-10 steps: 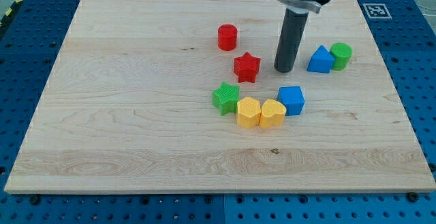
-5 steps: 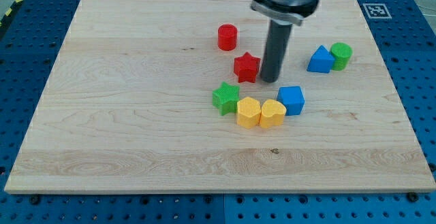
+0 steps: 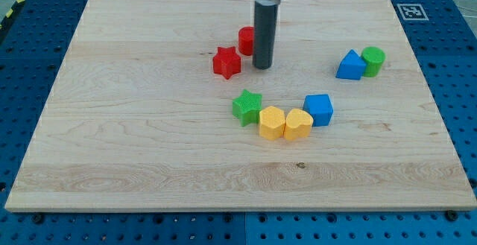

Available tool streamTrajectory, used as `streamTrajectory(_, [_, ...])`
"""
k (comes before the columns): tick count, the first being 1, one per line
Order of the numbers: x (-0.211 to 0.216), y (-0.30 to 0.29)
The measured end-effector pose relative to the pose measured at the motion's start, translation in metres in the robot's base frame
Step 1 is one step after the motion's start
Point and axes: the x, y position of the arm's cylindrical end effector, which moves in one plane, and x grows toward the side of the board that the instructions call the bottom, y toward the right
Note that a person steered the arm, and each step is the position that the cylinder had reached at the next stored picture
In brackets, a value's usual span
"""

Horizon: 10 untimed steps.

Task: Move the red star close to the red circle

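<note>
**Red star just left of the red circle, my tip beside both**

I see the red star [image 3: 226, 62] lying on the table [image 3: 134, 126] a little left of centre in the far half, just near-left of the red circle [image 3: 246, 40]. The two are near each other; I cannot tell whether they touch. My tip [image 3: 261, 67] is down on the wood just right of the star, with a small gap, and the rod rises in front of the circle's right side, hiding part of it. There is no gripper on this arm, only the rod, so nothing is held.

Nearer to me, well apart from the star, a green star [image 3: 247, 106] starts a curved row: a yellow hexagon-like block [image 3: 272, 122] touches a yellow heart-shaped block [image 3: 298, 123], and a blue cube [image 3: 319, 109] sits just right of that. Out to the right, a blue triangular block [image 3: 349, 65] stands against a green cylinder [image 3: 373, 60].
</note>
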Motion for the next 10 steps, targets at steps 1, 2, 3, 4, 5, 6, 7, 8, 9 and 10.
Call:
streamTrajectory(1, [-0.015, 0.016])
streamTrajectory(2, [-0.054, 0.016])
streamTrajectory(3, [-0.073, 0.012])
streamTrajectory(4, [-0.064, -0.010])
streamTrajectory(5, [-0.044, -0.021])
streamTrajectory(6, [-0.037, -0.021])
streamTrajectory(7, [-0.036, 0.009])
streamTrajectory(8, [-0.009, 0.026])
streamTrajectory(9, [0.016, 0.045])
streamTrajectory(10, [0.042, 0.051])
